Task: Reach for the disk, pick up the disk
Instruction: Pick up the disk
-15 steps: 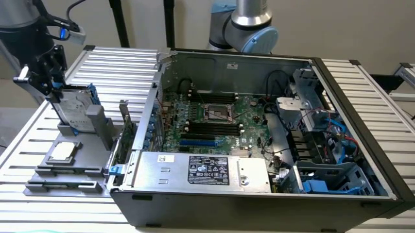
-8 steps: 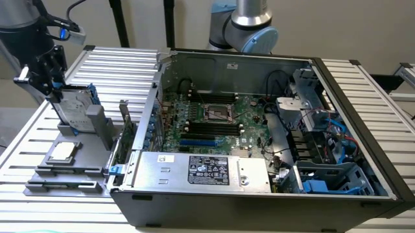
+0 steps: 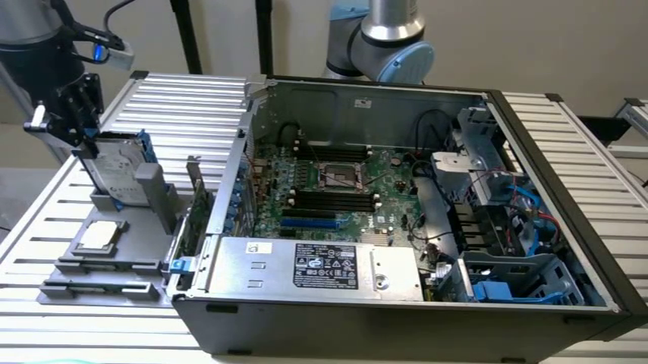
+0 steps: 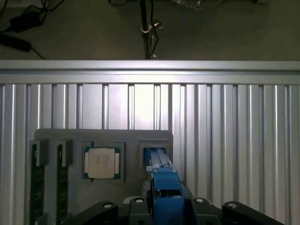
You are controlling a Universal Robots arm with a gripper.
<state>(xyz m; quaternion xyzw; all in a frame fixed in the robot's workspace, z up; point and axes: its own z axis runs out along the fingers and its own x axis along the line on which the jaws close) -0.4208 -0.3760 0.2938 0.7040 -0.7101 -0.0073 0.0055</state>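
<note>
The disk (image 3: 114, 173) stands on edge in a slot of the grey fixture (image 3: 111, 265) at the exterior view's left: silver-grey metal with a white label and a blue frame. My gripper (image 3: 87, 138) has come down over its upper end and straddles it. In the wrist view the disk's blue edge (image 4: 164, 187) runs straight into the middle of the gripper (image 4: 166, 208), with the black gripper body on either side of it. Contact with the disk cannot be made out.
A small square silver chip (image 4: 102, 162) lies in the fixture beside the disk, with memory sticks (image 4: 36, 183) in slots further along. An open computer case (image 3: 405, 227) takes up the slatted aluminium table (image 3: 567, 144) to the exterior view's right. A second arm (image 3: 390, 38) stands behind it.
</note>
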